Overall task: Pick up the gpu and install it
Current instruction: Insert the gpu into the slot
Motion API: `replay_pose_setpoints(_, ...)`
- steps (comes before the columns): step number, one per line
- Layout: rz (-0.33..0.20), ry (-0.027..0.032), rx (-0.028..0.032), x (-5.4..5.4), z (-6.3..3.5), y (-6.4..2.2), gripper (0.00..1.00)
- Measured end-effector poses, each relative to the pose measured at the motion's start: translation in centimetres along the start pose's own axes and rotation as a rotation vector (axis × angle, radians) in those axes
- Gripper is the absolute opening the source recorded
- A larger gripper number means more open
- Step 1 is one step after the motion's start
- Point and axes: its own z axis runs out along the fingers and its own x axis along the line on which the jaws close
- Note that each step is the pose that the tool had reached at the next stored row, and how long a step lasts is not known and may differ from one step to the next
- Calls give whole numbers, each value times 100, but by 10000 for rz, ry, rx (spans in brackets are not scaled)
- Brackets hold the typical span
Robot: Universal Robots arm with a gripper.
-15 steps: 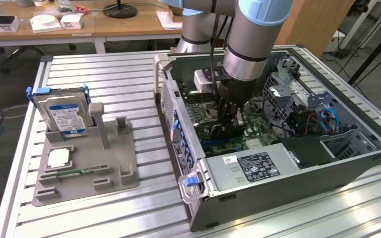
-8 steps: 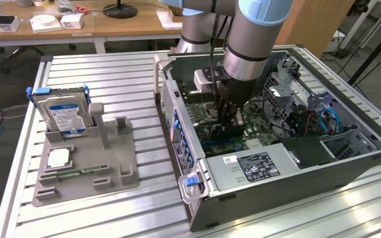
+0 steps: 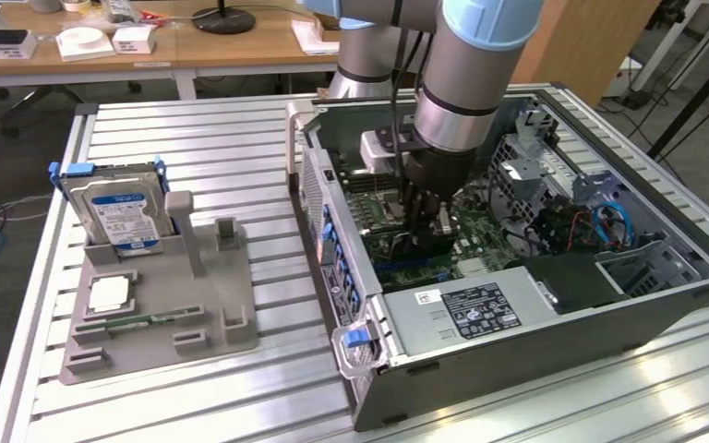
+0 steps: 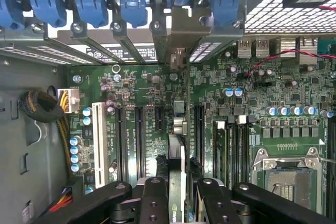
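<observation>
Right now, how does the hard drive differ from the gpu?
The hard drive stands in the grey holder outside the computer case; the gpu is inside it. The hard drive is silver with a blue-white label; the gpu is thin and dark. The hard drive is free; the gpu sits between the jaws. Both stand on edge.

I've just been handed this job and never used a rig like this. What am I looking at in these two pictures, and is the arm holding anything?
The exterior view looks from outside at a robot arm reaching into an open computer case on a slatted table. The wrist view looks down past the gripper onto the green motherboard. Between the gripper's black fingers stands the gpu, seen edge-on, its metal bracket at the case's rear slots. On the exterior view's left, a grey holder carries a hard drive, a processor chip and a memory stick.
</observation>
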Motion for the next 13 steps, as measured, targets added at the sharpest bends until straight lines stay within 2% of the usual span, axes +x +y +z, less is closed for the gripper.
replay_pose_setpoints(9, -4, -25, 11, -5, -5, -5, 26)
replay_pose_setpoints(13, -4, -8, 5, -3, -21, -4, 26)
